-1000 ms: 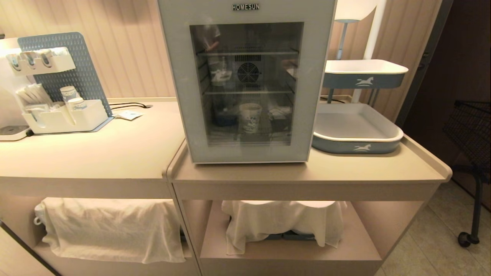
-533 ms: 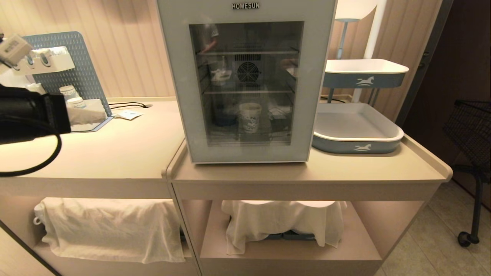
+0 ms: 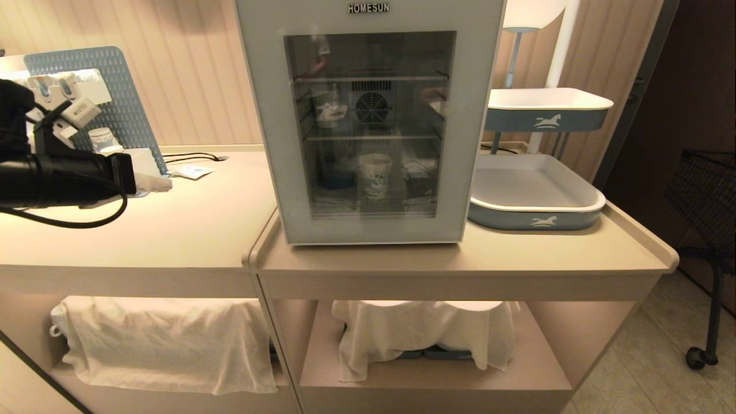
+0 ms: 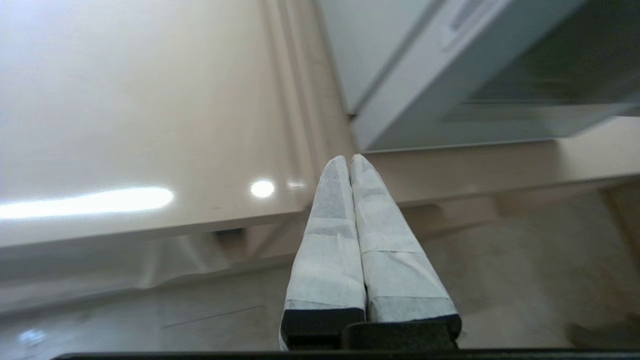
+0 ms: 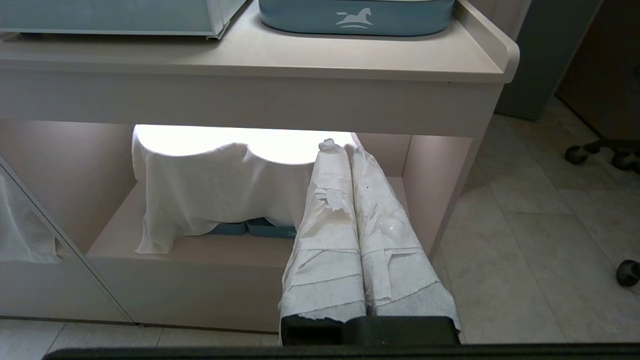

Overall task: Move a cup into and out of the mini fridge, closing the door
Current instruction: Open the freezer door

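door (image 3: 371,123): closed, cup (image 3: 375,176) behind the glass
left gripper (image 3: 154,183): fingers pressed together, empty; your door lies to its right
right gripper (image 5: 345,145): fingers together, empty, parked low

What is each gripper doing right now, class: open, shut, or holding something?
Left gripper: shut, holding nothing, near the fridge.
Right gripper: shut, holding nothing, low before the cabinet.
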`<state>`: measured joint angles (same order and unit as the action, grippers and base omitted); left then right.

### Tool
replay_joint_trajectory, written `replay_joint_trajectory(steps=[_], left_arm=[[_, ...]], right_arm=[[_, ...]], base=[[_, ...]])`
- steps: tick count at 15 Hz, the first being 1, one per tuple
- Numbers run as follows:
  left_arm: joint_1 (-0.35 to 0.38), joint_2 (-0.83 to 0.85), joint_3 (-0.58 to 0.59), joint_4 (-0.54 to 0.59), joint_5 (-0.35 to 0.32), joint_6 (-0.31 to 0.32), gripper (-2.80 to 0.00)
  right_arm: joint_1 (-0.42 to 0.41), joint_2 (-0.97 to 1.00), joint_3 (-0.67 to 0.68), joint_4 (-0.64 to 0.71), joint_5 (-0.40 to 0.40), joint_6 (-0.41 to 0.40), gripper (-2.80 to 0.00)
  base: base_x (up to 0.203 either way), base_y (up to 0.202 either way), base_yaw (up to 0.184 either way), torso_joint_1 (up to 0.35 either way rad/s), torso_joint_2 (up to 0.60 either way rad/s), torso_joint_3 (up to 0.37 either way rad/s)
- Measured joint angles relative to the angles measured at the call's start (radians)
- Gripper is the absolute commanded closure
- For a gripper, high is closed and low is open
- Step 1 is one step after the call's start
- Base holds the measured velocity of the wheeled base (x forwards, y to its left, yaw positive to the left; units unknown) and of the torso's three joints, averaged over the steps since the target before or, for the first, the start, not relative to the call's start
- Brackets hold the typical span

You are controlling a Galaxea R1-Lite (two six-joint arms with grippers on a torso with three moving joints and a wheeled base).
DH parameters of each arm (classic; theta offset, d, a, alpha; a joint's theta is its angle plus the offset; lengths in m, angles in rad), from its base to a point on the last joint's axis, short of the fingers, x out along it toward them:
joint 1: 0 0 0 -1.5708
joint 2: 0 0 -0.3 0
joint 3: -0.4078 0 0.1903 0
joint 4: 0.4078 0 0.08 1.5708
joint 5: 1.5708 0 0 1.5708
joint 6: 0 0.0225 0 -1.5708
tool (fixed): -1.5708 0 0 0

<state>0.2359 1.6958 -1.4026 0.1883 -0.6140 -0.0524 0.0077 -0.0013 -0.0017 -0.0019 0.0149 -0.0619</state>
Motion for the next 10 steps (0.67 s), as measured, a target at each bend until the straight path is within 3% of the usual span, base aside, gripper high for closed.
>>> replay_joint_trajectory(steps=[2, 4, 8, 10], left_arm=[[0.012, 0.042, -0.027, -0.002, -0.091, -0.005, 0.00], [0.017, 0.077, -0.046, -0.028, -0.094, -0.001, 0.00], [0.012, 0.152, -0.053, -0.228, -0.094, -0.009, 0.00], [0.010, 0.181, -0.055, -0.255, -0.093, -0.009, 0.00]], right_arm=[[-0.001, 0.000, 0.000, 0.000, 0.000, 0.000, 0.00], [-0.001, 0.000, 0.000, 0.000, 0.000, 0.000, 0.00], [0.000, 0.000, 0.000, 0.000, 0.000, 0.000, 0.00], [0.000, 0.000, 0.000, 0.000, 0.000, 0.000, 0.00]], base=[[0.000, 0.000, 0.000, 0.000, 0.00, 0.000], [0.000, 0.000, 0.000, 0.000, 0.00, 0.000], [0.000, 0.000, 0.000, 0.000, 0.00, 0.000], [0.000, 0.000, 0.000, 0.000, 0.00, 0.000]])
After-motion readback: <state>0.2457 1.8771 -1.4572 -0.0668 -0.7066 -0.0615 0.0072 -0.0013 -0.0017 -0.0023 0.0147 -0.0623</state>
